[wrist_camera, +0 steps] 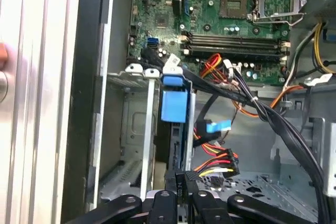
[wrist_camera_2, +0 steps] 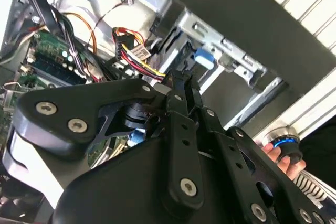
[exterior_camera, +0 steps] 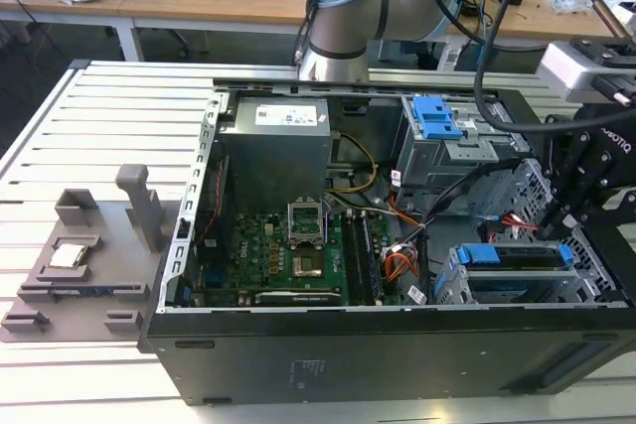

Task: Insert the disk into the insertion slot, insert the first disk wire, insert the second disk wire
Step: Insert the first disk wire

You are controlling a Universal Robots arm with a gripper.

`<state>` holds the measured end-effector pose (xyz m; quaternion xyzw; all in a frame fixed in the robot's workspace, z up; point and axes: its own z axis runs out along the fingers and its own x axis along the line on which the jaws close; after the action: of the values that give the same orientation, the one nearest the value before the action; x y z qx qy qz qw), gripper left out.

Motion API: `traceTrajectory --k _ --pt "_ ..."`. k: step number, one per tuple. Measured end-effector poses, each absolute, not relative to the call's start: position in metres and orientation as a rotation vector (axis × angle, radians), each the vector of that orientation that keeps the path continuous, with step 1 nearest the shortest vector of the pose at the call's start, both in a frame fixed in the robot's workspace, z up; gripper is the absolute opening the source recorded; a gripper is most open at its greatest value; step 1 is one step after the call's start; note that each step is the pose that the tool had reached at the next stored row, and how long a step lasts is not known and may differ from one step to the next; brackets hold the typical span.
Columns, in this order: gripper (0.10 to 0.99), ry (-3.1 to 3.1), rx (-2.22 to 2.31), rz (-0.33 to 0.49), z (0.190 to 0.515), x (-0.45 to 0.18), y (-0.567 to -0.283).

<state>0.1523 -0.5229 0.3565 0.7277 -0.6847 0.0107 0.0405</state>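
The jaws are pressed together, near the disk [exterior_camera: 522,257], which sits in the insertion slot [exterior_camera: 452,287]. Red-and-yellow wires [wrist_camera: 212,162] lie just beside the jaws.

The green circuit board [exterior_camera: 298,245] lies well apart from the pincer [exterior_camera: 556,217]. Red and yellow wires [wrist_camera: 214,164] are just beside the pincer.

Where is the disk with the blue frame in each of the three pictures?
Exterior view: the disk lies in the insertion slot, on the exterior view's right.
First wrist view: the disk stands on edge between the silver cage walls, next to the red and yellow wires.
Second wrist view: its blue frame peeks out of the silver cage.
Shared landmark: the green motherboard.
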Motion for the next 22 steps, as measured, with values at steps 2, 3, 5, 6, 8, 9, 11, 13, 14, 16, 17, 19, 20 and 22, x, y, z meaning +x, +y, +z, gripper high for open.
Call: traceTrajectory --k 2,3,5,6,8,9,11,13,14,16,17,19,20,22 --pt "0.176 -2.097 2.229 0.033 0.356 0.145 -0.526" --pt "0.176 -2.097 2.229 0.033 0.356 0.141 -0.527" --pt "0.176 -2.097 2.229 0.033 0.356 0.137 -0.531" --pt "0.176 -2.097 2.229 0.032 0.355 0.135 -0.535" --pt "0.176 -2.097 2.229 0.032 0.355 0.135 -0.538" --pt "0.176 -2.097 2.229 0.033 0.355 0.135 -0.539" --pt "0.176 -2.097 2.229 0.032 0.355 0.135 -0.539" --pt "0.176 -2.097 2.229 0.033 0.355 0.135 -0.539" --pt "0.176 -2.097 2.229 0.033 0.355 0.135 -0.539" --pt "0.176 -2.097 2.229 0.032 0.355 0.135 -0.539" --pt "0.176 -2.097 2.229 0.032 0.355 0.135 -0.539" --pt "0.176 -2.109 2.243 0.007 0.355 0.135 -0.54" --pt "0.176 -2.112 2.247 -0.001 0.355 0.135 -0.541" --pt "0.176 -2.126 2.26 -0.028 0.354 0.135 -0.546"
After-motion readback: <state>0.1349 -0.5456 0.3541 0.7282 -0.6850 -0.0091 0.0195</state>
